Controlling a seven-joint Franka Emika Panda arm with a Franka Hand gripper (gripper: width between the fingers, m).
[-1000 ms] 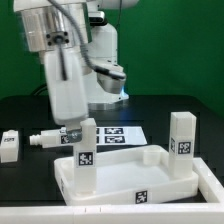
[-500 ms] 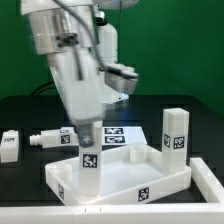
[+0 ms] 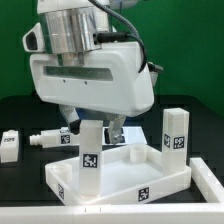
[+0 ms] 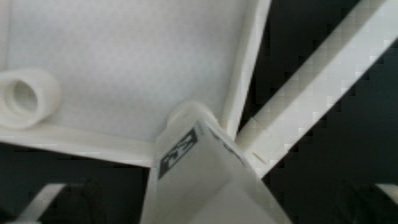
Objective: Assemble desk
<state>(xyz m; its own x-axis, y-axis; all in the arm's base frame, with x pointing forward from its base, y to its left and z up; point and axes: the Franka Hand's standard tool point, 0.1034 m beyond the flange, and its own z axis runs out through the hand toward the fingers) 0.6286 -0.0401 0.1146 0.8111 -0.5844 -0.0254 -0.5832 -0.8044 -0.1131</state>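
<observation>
- While the gripper (image 3: 92,120) is hanging low over the near corner of the desk top (image 3: 120,178) on the exterior view's left, its jaws are standing wide, one on each side of the upright leg (image 3: 90,150), and they are holding nothing.
- That leg is standing in the corner of the tray-like top, its marker tag facing the near side; in the wrist view its square upper end (image 4: 205,150) is at the bottom centre of the picture, so the hand is sitting almost directly above it.
- A second leg (image 3: 177,132) is standing upright at the far corner on the exterior view's right.
- Two loose legs (image 3: 10,143) (image 3: 50,138) are waiting on the black tabletop (image 3: 25,178) to the exterior view's left of the top, with the marker board (image 3: 125,133) lying beyond it.
- Judging by this, the arm is working on seating the near leg, probably between turns.
- To do this well, it should be centring the jaws on the leg, closing squarely on two flat faces, and turning about the leg's own axis without leaning it.
- Pressing lightly downward should be keeping the top from sliding on the tabletop.
- If leaving instead, rising straight up is the safest way to avoid knocking the leg.
- A round ring (image 4: 22,98) is showing inside the top, likely a socket for another leg.
</observation>
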